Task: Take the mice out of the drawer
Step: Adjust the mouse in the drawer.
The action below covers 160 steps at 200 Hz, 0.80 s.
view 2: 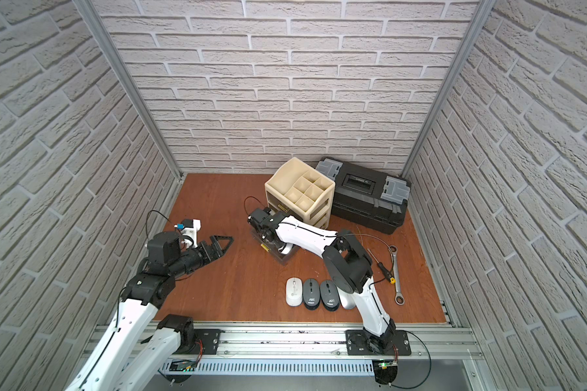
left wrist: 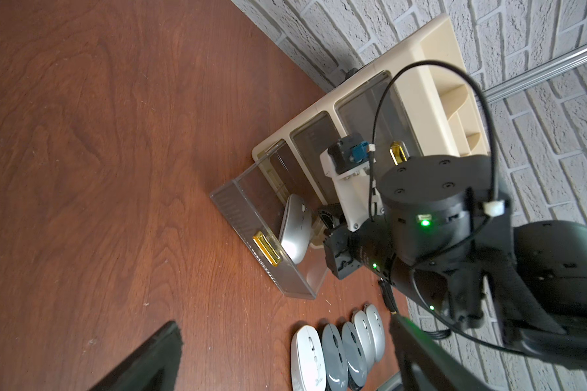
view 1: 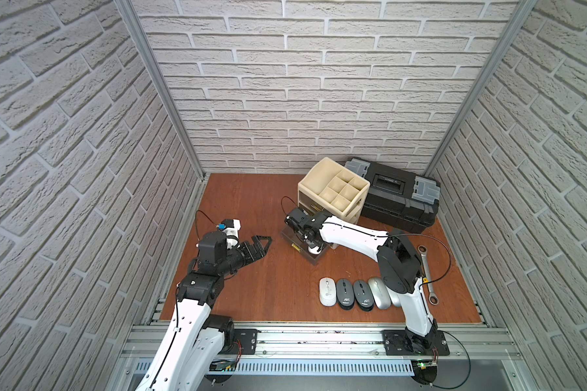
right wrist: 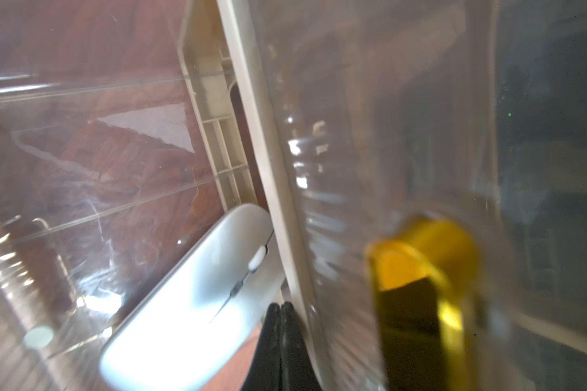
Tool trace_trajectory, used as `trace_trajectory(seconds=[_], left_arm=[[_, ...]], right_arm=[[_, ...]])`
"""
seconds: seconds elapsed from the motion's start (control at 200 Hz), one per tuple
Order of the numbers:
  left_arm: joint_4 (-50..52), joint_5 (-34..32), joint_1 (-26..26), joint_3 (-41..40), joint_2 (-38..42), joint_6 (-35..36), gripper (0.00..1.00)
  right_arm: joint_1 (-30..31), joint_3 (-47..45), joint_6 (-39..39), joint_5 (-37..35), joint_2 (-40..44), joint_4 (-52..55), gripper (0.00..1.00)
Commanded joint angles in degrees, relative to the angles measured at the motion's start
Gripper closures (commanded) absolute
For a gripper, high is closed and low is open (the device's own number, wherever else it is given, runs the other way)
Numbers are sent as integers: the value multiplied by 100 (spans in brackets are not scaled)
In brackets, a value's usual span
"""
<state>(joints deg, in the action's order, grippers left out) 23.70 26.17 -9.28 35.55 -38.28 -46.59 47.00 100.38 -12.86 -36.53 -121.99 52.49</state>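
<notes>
Your right claw (right wrist: 280,313) is sitting closed on nothing inside the open clear drawer (left wrist: 238,210), its tips just beside a silver mouse (left wrist: 294,233) that is lying tilted near the drawer's front wall. Your left claw (view 1: 263,247) is hovering wide open above the tabletop (view 1: 251,298), well apart from the drawer. Five other mice (view 1: 363,295) are lying side by side on the tabletop near its front edge: one white, two dark grey, two silver.
</notes>
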Motion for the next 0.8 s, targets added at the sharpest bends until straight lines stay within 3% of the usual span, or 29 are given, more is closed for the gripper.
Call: trace_trajectory(seconds=[0.0, 0.605, 0.795], left_arm=[[-314, 97, 52, -52, -2, 1, 2], [-280, 108, 66, -30, 14, -34, 2], [-267, 109, 71, -17, 14, -38, 2]], right_arm=[[22, 153, -268, -254, -265, 741, 98], [-101, 46, 112, -74, -740, 615, 98], [-129, -172, 384, -1, -626, 0, 98]])
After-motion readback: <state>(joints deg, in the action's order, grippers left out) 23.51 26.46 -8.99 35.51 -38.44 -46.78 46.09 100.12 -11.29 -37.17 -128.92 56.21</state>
